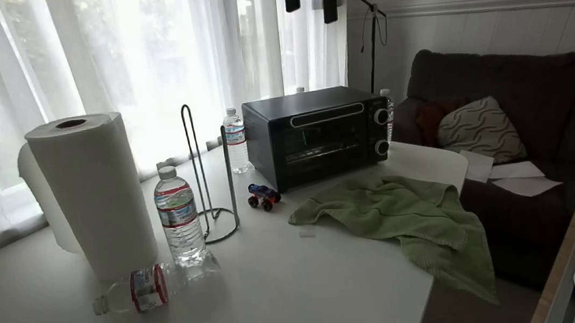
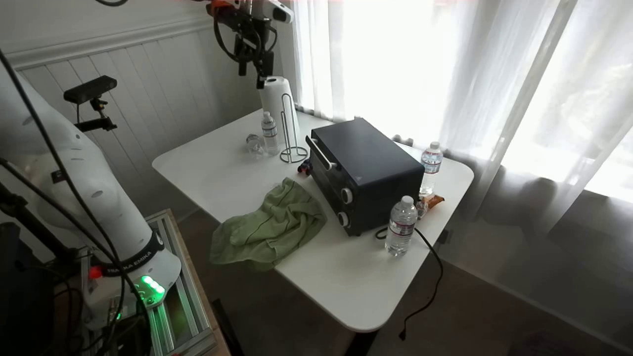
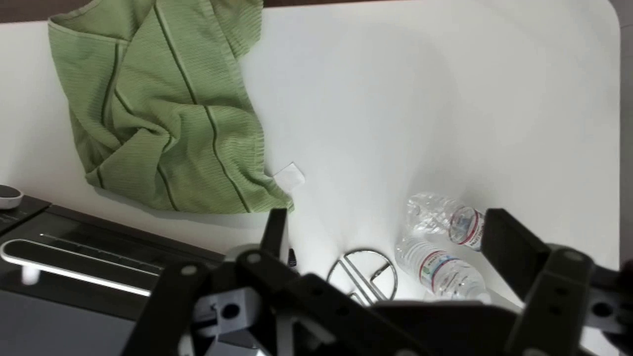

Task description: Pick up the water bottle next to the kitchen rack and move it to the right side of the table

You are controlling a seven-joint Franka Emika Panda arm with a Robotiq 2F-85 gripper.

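Wrist view: your gripper (image 3: 387, 225) hangs spread wide, empty. Water bottle (image 1: 179, 217) stands upright beside the wire rack (image 1: 230, 176). Expect some weight, slick thin plastic that dents; pinch mid-body, gently.

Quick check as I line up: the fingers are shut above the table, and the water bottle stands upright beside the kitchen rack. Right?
Not quite: the fingers are open, not shut; the wrist view shows them well apart. The rest holds: they are above the table, and the water bottle stands upright beside the kitchen rack.
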